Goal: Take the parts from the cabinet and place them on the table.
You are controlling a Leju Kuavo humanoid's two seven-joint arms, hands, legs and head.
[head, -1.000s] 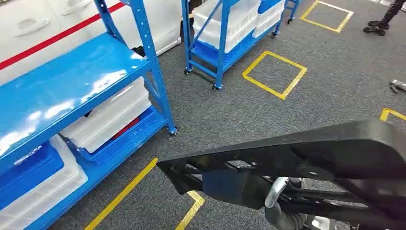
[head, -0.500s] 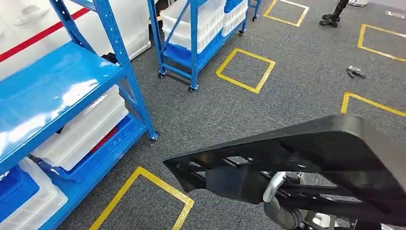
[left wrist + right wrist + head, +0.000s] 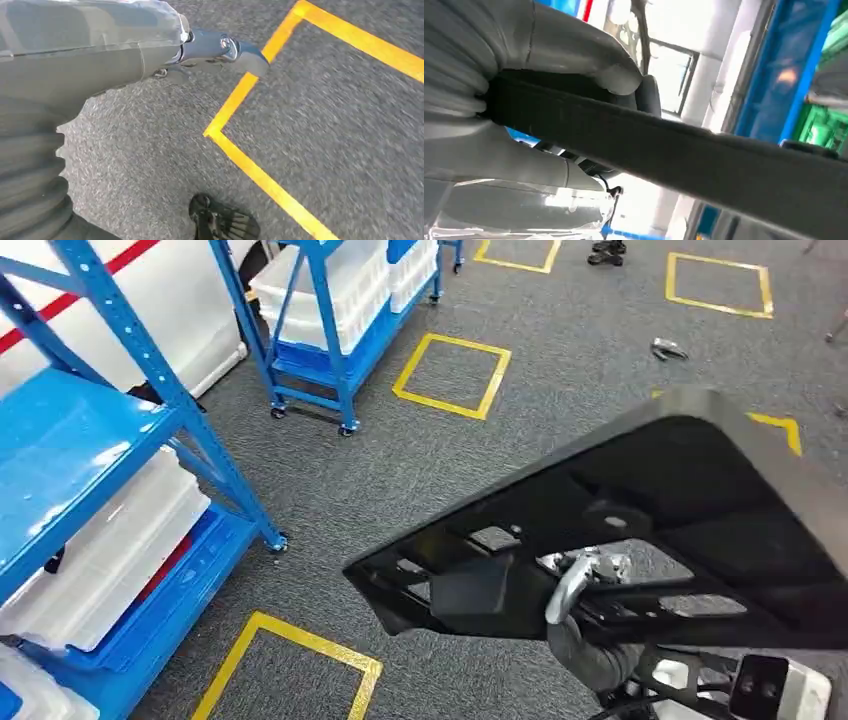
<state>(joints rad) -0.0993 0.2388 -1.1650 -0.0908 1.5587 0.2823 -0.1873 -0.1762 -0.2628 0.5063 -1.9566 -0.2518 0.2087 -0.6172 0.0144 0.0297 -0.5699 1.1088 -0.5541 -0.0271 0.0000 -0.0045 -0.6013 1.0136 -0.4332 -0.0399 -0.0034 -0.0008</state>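
Gripping the black part [image 3: 640,530] over the carpet right of the blue rack [image 3: 110,440], the right hand [image 3: 519,100] clamps it; left hand [image 3: 100,55] open and empty.

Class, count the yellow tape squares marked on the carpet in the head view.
5: one beside the wheeled rack, two at the top edge, one behind the black part, one lower left. Several are cropped; more may be hidden.

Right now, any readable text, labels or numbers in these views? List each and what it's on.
None readable.
Black part, held by the right hand: no visible lettering.
Blue racks and white bins: no legible labels.
Floor: only yellow tape squares, no characters.
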